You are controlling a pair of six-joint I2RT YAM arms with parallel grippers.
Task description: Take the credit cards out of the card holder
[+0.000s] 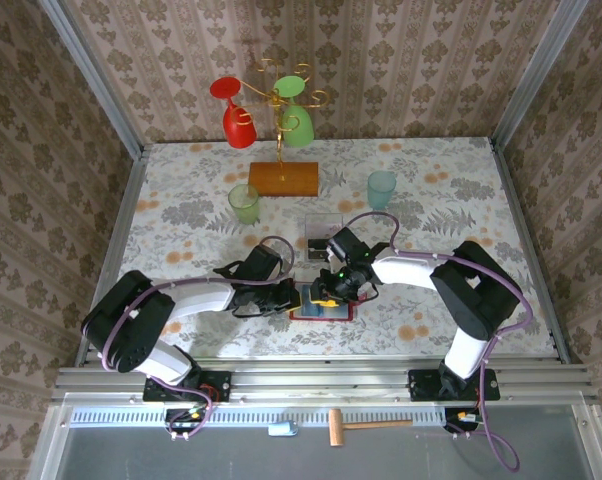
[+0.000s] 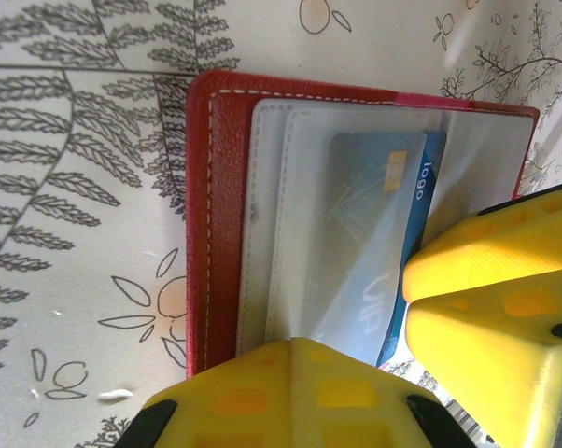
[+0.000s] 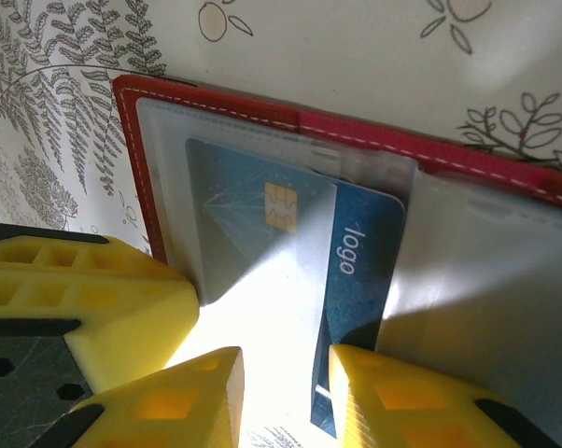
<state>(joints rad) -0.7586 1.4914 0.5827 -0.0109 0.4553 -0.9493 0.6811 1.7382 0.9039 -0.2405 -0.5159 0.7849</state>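
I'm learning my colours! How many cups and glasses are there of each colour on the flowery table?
Red: 1, the red glass hanging upside down
Green: 2, the green glass hanging beside it and the green cup
Teal: 1, the teal cup
Total: 4

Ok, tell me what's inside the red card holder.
A blue card with a chip, partly tucked in a frosted pocket. Whether other cards lie beneath it or in further pockets cannot be seen; the frosted plastic hides that.
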